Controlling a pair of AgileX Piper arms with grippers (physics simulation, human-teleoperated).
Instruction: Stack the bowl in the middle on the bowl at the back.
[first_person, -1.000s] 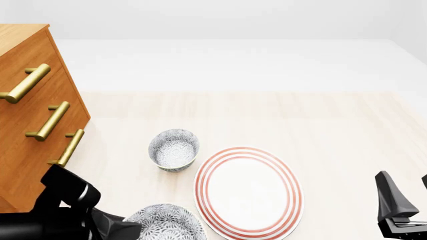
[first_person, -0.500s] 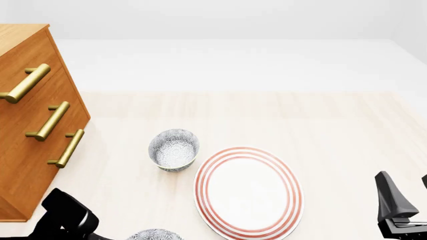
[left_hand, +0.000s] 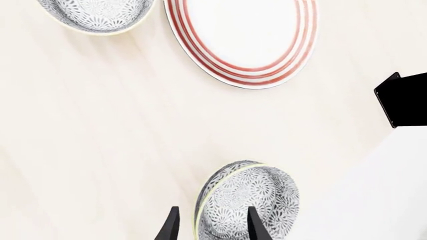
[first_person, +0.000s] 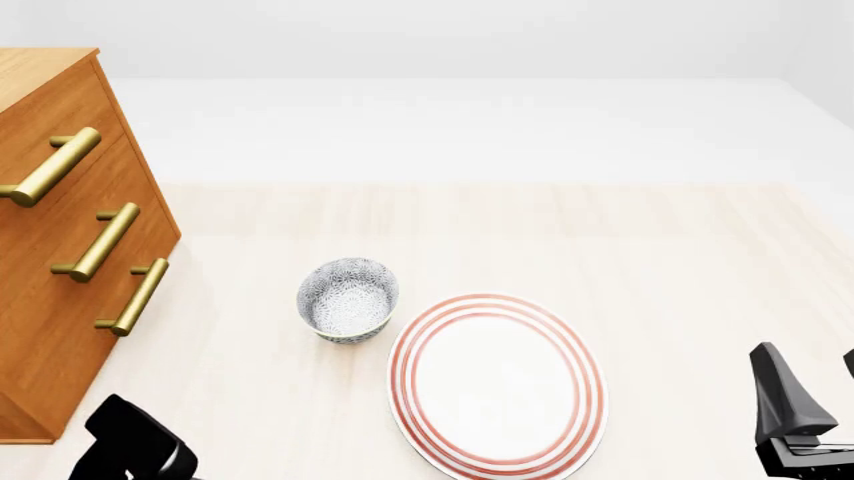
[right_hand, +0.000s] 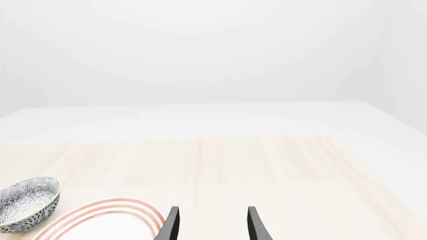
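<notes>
Currently left gripper (left_hand: 209, 227) pinches the middle bowl (left_hand: 247, 205) by its rim; thin grip risks slipping before the back bowl (first_person: 347, 298).

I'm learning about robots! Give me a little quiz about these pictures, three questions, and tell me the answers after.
1. True or false: the plate has blue rings.
2. Pick one. In the front view, what stands at the table's left? A) a wooden dresser B) a fridge C) a chair
3. Count: how many speckled bowls show in the left wrist view?

Key:
1. False, the rings are red.
2. A, the wooden dresser.
3. Two: the bowl in the middle and the bowl at the back.
</notes>
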